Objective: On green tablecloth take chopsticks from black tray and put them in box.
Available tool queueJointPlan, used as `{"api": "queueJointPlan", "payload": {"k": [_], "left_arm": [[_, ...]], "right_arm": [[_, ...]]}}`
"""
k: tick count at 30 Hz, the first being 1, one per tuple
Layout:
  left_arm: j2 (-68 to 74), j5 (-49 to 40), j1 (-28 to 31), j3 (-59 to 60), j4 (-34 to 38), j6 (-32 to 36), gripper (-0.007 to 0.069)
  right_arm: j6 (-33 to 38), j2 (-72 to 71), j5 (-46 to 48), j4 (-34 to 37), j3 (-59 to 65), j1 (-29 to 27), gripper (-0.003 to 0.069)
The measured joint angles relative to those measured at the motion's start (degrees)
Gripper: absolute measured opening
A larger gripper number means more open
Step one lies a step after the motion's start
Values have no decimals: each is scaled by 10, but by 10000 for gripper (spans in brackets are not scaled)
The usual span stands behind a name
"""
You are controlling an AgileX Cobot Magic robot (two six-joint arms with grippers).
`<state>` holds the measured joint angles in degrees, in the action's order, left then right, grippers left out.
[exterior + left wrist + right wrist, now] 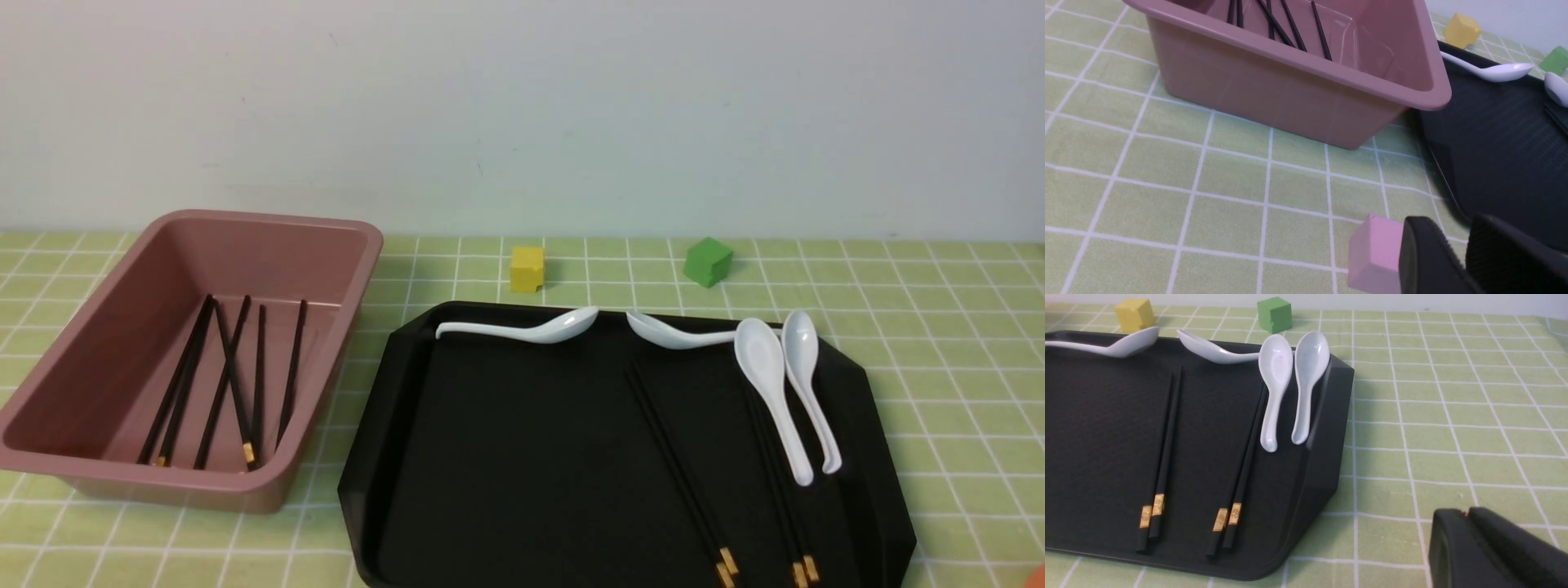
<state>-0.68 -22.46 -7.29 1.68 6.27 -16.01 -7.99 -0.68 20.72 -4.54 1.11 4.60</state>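
Front view: several chopsticks [231, 377] are lying in the box [343, 230] at left, while two pairs are waiting on the black tray [522, 441].

Left wrist view: the left gripper [1457, 253] is hovering slightly parted, empty, beside a pink cube [1374, 253].

Right wrist view: the right gripper [1468, 535] is hanging near the tray's right corner; it is closed. Next, I judge, it needs to be reaching for a pair.

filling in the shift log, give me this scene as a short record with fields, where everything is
surface: green tablecloth
box: pink box on the left, six chopsticks inside
tray: black tray on the right, beside the box
chopsticks on tray: two pairs, lying lengthwise, gold bands at the near end
spoons: four white spoons along the tray's far and right edges
cubes: yellow cube and green cube behind the tray; pink cube by the left pincer
right pincer: over the cloth, holding nothing
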Motion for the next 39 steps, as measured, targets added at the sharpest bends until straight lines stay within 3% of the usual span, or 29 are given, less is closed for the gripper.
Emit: {"api": "queueJointPlan", "payload": {"k": [39], "left_arm": [[0,0,0,0,0,0,209]], "right_arm": [[0,0,0,2,0,0,118]]}}
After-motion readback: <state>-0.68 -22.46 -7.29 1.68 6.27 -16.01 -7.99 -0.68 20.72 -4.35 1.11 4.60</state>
